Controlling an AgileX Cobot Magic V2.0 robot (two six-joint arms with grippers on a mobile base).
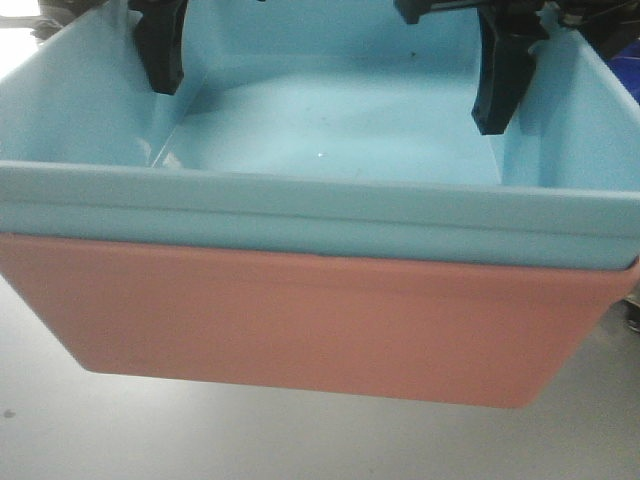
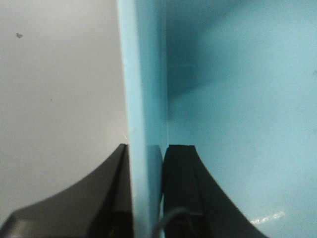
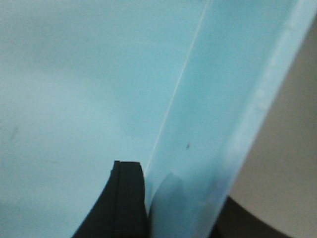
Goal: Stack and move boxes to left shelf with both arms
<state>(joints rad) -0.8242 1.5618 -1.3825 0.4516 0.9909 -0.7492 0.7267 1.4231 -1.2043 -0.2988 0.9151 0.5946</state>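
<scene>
My left claw (image 2: 146,148) is pinched shut on the left wall of the light sky-blue plastic tub (image 1: 330,130), one finger inside, one outside. My right claw (image 3: 183,198) clamps the opposite wall. That tub sits nested in the salmon-pink plastic tub (image 1: 300,320), the stack seemingly hanging clear of the white worktop (image 1: 120,430). The left shelf is out of view. I hold only the blue one: the pink could drop away, or the thin walls slip if my arms drift apart.

The left claw (image 2: 147,148) pinches the upright side wall of the light sky-blue plastic tub (image 2: 237,99), one flat black finger (image 2: 99,198) outside, one inside (a thin grey wire (image 2: 167,217) beside it). Left of the wall lies the white counter (image 2: 59,89).
</scene>
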